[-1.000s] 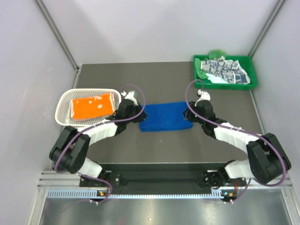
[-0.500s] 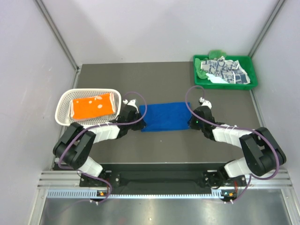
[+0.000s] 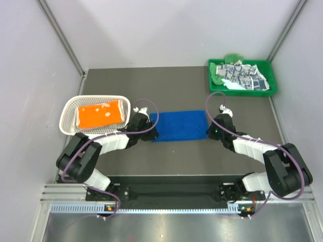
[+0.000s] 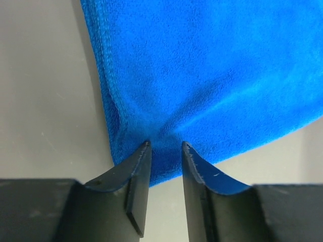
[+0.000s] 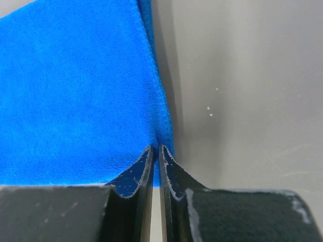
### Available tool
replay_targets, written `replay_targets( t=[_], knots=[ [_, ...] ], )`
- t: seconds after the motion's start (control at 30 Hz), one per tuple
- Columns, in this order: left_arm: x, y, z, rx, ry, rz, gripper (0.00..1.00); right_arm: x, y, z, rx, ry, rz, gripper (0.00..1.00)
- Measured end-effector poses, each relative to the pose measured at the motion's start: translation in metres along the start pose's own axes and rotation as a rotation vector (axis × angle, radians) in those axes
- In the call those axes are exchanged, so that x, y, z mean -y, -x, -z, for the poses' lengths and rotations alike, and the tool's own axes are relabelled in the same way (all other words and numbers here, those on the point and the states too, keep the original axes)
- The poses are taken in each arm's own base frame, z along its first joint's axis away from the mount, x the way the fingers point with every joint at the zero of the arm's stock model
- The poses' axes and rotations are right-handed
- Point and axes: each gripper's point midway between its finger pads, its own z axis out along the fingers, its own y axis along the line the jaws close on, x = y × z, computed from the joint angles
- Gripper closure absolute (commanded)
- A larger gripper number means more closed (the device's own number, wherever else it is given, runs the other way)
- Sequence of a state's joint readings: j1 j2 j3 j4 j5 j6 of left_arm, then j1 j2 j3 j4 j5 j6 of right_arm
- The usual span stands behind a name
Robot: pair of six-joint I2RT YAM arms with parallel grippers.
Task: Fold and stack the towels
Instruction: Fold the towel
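The royal blue towel (image 3: 179, 125) lies flat, folded into a rectangle, at the table's middle. My left gripper (image 3: 151, 132) is at its near left corner; in the left wrist view (image 4: 165, 145) the jaws stand a little apart with the towel's (image 4: 202, 75) edge between the tips. My right gripper (image 3: 209, 132) is at the near right corner, shut on the towel's edge (image 5: 155, 148). The orange towel (image 3: 99, 114) lies folded in the basket. The patterned towel (image 3: 243, 75), a pale mint one (image 3: 229, 84) and a bright green one (image 3: 233, 57) lie crumpled in the tray.
The white lattice basket (image 3: 68, 123) stands at the left, close to my left arm. The green plastic tray (image 3: 241, 92) stands at the back right corner. Grey walls close in the table on three sides.
Both grippers have moved toward the near edge and down at the blue towel. It already lay flat; its shape has hardly changed.
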State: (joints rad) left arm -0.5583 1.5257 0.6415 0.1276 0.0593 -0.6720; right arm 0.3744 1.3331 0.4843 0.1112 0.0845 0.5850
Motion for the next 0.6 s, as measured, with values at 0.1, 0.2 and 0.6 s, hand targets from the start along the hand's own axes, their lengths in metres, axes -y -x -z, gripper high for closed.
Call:
replay_targets(
  t=[0.1,0.2,0.6],
  knots=[
    [-0.001,-0.002,0.004,-0.011,0.008,-0.005,0.59,0.004,-0.001,0.003,-0.008,-0.014,-0.003,0.87],
    [-0.001,-0.001,0.01,-0.024,0.026,-0.013,0.53,0.009,-0.005,0.004,-0.024,-0.033,-0.005,0.8],
    [0.008,0.059,0.029,0.096,0.143,-0.017,0.43,0.003,0.004,0.017,-0.009,-0.028,0.019,0.62]
  ],
)
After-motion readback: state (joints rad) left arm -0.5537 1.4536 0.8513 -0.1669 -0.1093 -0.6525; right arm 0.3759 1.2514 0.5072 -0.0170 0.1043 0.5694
